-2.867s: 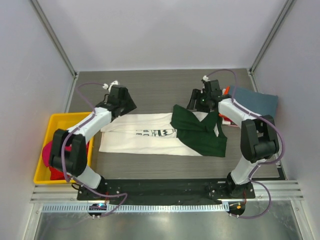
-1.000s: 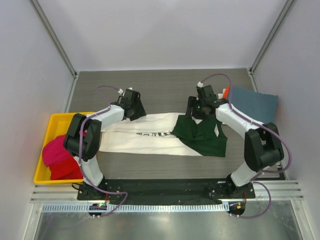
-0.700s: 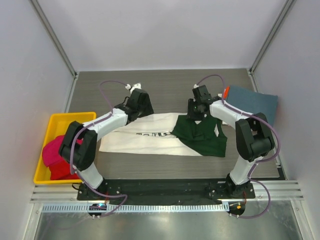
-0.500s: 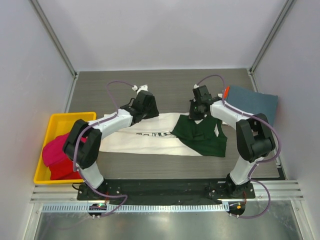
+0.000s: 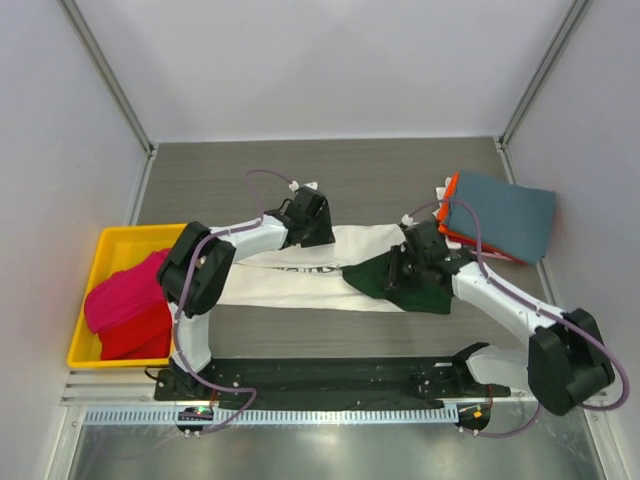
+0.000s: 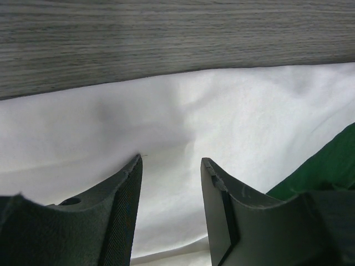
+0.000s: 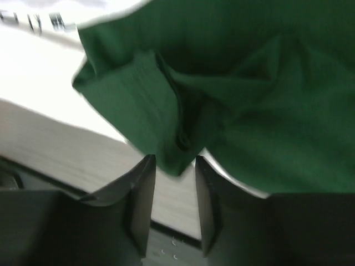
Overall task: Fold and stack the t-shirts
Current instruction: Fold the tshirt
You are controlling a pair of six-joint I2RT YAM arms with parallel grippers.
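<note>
The cream-white t-shirt lies as a long band across the table's middle, its dark green part bunched at the right end. My left gripper hovers over the shirt's far edge. In the left wrist view it is open, with smooth white cloth below and green cloth at the right. My right gripper sits at the green part's near-left side. Its jaws stand a little apart, and a corner of green cloth dips between the tips, unpinched.
A folded slate-blue shirt rests on an orange one at the back right. The yellow bin at the left edge holds a red/magenta shirt. The arms' black base rail runs along the near edge.
My left gripper slid right along the shirt's far edge, and the white body stayed about as wide a band as before. My right arm swung from the green part's far side to its near side.
</note>
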